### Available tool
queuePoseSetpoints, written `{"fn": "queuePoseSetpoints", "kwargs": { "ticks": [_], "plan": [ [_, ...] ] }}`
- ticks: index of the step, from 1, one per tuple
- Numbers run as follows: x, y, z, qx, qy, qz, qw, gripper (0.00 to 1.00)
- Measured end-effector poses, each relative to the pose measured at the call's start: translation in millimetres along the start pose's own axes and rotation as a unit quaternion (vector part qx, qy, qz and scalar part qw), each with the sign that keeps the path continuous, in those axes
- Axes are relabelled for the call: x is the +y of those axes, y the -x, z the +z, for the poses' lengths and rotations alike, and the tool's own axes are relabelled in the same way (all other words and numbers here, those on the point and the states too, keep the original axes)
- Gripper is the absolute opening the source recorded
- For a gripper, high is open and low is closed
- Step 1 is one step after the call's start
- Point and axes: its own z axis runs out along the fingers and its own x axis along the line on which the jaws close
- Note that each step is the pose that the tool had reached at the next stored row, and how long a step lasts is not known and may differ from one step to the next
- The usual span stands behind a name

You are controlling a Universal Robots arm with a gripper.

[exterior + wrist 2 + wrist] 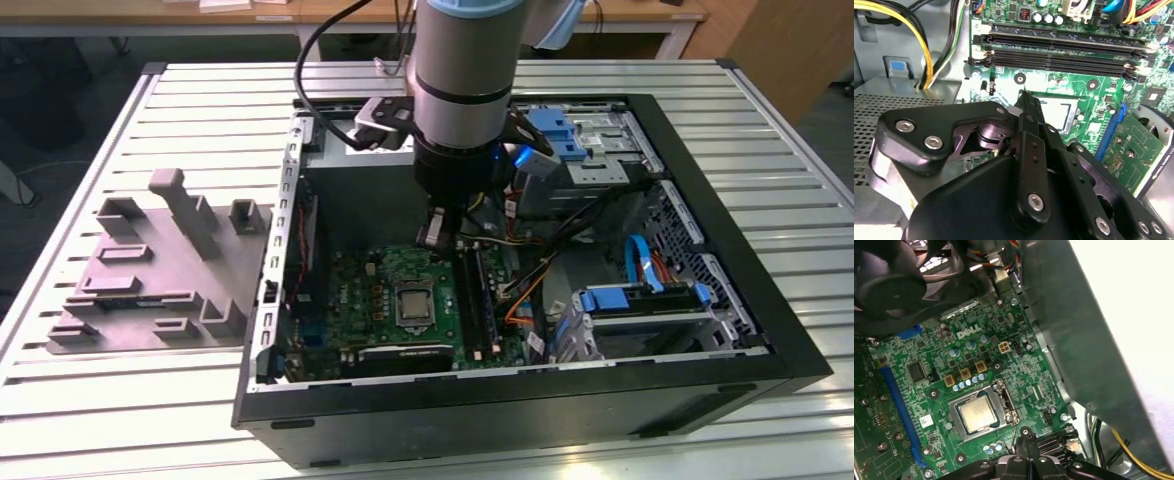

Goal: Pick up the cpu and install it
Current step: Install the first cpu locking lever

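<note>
A: Biggest first. Slatted metal table (pixel 120 420), open black computer case (pixel 747 330) lying on it. Grey plastic block (pixel 154 275) with posts at 9 o'clock from the case, just beside its wall.

B: Arm?

A: Robot arm (pixel 461 90) comes down into the case from 12 o'clock in the exterior view. Gripper (pixel 438 232) hangs over the green motherboard (pixel 354 300), just above the board's upper edge.

B: Jaws?

A: Closed, fingers (pixel 1029 117) pressed together into one narrow tip in the second wrist view, nothing between them. Gripper (pixel 1026 450) tip also shows in the first wrist view.

B: CPU?

A: The cpu (pixel 976 414) sits flat in its socket frame (pixel 1004 405) on the board, silver top facing up. In the exterior view the cpu (pixel 412 305) is at 6 o'clock from the gripper, apart from it. Memory slots (pixel 1064 52) lie beyond the fingertip in the second wrist view.

B: Small stuff?

A: Yellow cables (pixel 929 45) beside the board, blue drive brackets (pixel 641 297) at 3 o'clock inside the case.
</note>
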Motion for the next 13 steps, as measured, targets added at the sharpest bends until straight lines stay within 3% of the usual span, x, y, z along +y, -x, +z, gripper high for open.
{"fn": "queuePoseSetpoints", "kwargs": {
  "ticks": [6,13],
  "plan": [
    [0.0,-2.3,0.2,-0.0005,-0.0023,-0.028,0.9996,0.11],
    [-1.6,-9.6,1.0,-0.0005,-0.003,-0.043,0.9991,0.11]
  ]
}}
